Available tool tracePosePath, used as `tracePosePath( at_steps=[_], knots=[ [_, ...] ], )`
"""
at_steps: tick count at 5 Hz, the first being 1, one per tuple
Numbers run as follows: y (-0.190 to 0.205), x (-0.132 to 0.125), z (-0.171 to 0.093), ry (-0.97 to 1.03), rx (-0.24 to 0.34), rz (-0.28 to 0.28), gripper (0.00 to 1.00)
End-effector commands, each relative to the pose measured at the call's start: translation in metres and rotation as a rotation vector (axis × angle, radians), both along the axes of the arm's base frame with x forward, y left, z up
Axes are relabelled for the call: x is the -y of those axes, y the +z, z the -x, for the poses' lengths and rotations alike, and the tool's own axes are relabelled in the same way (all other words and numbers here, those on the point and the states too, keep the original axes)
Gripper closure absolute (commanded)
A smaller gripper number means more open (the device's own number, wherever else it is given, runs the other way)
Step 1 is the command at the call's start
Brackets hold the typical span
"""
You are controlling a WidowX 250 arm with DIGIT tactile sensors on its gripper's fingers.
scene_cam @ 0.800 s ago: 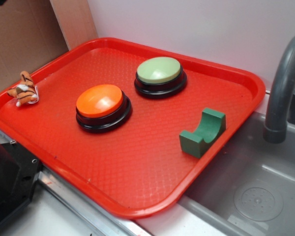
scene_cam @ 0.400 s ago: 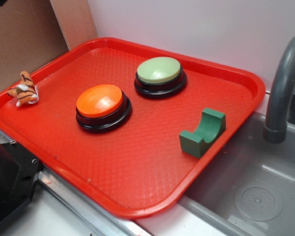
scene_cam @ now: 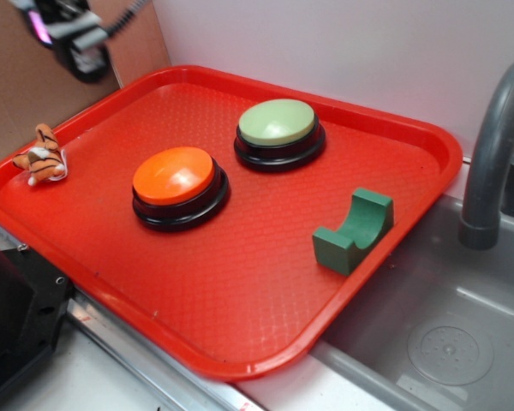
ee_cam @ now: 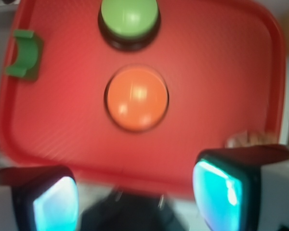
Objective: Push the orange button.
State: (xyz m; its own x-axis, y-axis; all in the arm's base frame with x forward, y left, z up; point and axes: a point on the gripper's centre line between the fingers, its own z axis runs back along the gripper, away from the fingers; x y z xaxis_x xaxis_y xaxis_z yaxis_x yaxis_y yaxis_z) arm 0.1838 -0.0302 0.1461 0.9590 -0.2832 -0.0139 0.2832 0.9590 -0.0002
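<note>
- Hovering high at tray's (scene_cam: 240, 342) far-left corner, my gripper (scene_cam: 79, 43) is empty, jaws spread wide.
- Orange button (scene_cam: 173, 175) sits mid-tray, below and right of me, well apart; wrist cam shows it dead ahead.
- Green button (scene_cam: 277, 121) lies beyond it, to avoid.

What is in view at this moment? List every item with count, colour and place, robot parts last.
tray: 1, red, on the counter beside the sink
orange button: 1, orange dome on black base, tray centre-left
green button: 1, pale green dome on black base, toward the tray's far edge
block: 1, dark green with a curved notch, near the tray's sink-side edge
toy tiger: 1, orange striped, on the tray's left rim
sink: 1, grey, right of the tray
faucet: 1, grey, over the sink
gripper: 1, black, high above the tray's far left corner, fingers apart in the wrist view
</note>
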Motion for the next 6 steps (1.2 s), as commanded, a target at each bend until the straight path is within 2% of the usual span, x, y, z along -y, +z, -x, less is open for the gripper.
tracePosePath(
  at_steps=[1, 2, 3, 6],
  knots=[
    [-0.063, -0.005, -0.017, -0.289, 0.051, 0.061, 0.0],
    [-0.082, -0.007, -0.016, -0.308, 0.027, 0.024, 0.0],
    [-0.093, -0.009, -0.019, -0.298, 0.011, 0.017, 0.0],
    [-0.066, -0.014, -0.02, -0.241, 0.03, 0.005, 0.0]
  ],
)
